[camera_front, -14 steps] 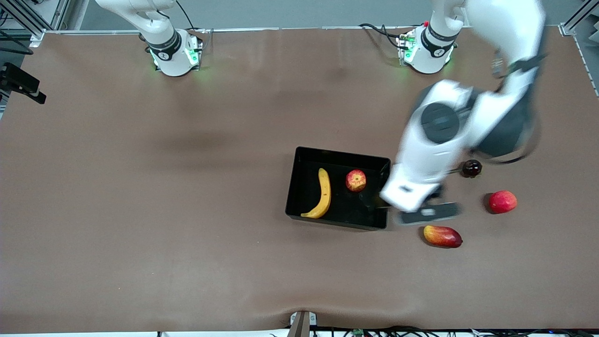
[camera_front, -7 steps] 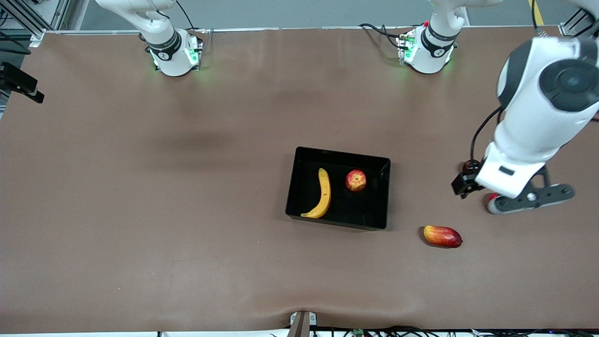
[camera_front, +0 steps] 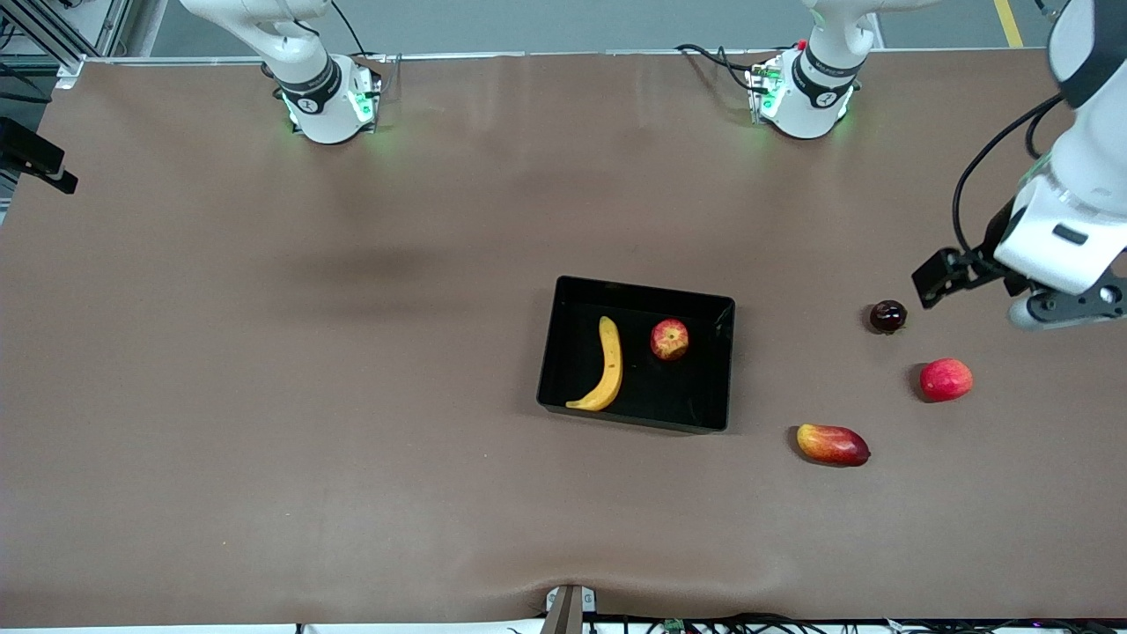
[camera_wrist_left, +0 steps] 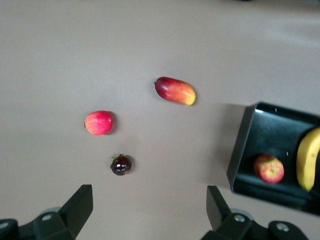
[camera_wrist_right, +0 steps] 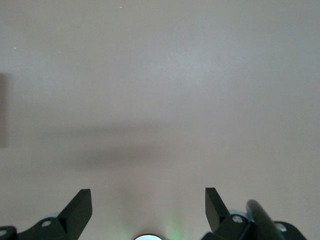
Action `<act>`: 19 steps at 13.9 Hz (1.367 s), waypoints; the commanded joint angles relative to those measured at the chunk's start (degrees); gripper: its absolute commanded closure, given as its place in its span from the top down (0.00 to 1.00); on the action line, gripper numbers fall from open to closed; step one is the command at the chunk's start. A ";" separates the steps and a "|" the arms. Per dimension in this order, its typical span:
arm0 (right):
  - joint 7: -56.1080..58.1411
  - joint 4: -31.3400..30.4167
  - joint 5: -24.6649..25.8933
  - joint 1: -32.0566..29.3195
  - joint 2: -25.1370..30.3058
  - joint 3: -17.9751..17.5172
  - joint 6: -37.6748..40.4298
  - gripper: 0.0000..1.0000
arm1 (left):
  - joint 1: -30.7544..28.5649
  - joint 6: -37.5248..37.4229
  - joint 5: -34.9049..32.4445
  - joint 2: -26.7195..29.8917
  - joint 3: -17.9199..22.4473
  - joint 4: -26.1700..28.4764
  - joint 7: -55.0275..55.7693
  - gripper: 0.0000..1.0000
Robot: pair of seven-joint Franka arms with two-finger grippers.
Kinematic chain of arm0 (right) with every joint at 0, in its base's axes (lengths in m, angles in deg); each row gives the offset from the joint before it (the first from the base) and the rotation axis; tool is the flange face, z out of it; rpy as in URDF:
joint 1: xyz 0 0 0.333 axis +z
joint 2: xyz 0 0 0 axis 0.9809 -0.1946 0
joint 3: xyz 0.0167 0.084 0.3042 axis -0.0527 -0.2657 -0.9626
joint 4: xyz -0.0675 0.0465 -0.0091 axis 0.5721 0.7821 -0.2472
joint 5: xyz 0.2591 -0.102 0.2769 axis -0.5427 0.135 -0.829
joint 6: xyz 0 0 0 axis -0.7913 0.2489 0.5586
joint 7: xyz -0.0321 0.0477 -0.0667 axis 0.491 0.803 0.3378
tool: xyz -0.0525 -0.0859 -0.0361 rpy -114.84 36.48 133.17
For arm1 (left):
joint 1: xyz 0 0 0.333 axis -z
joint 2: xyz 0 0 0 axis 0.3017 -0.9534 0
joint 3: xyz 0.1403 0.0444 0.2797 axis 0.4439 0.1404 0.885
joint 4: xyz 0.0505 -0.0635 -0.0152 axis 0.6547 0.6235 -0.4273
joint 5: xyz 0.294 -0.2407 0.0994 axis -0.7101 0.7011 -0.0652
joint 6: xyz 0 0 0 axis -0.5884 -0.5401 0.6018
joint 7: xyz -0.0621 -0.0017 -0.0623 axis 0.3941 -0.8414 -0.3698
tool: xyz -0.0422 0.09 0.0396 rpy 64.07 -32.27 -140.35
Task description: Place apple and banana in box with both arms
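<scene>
The black box sits mid-table. Inside it lie the yellow banana and the streaked red apple, apart from each other. My left gripper hangs high over the left arm's end of the table, away from the box. In the left wrist view this gripper is open and empty, with the box, apple and banana off to one side. My right gripper is open and empty over bare table; it is at the left edge of the front view.
Three loose fruits lie between the box and the left arm's end of the table: a small dark round fruit, a plain pinkish-red fruit and an oblong red-and-yellow fruit. Both arm bases stand along the table's top edge.
My left arm has swung from the box's edge out toward its own end of the table, uncovering the dark and pinkish-red fruits. The banana and apple have not moved.
</scene>
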 commanded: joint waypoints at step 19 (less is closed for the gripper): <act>0.61 0.56 -0.34 -1.08 -0.21 -0.78 0.37 1.00 | 0.52 1.93 6.79 12.82 2.77 14.41 -4.09 1.00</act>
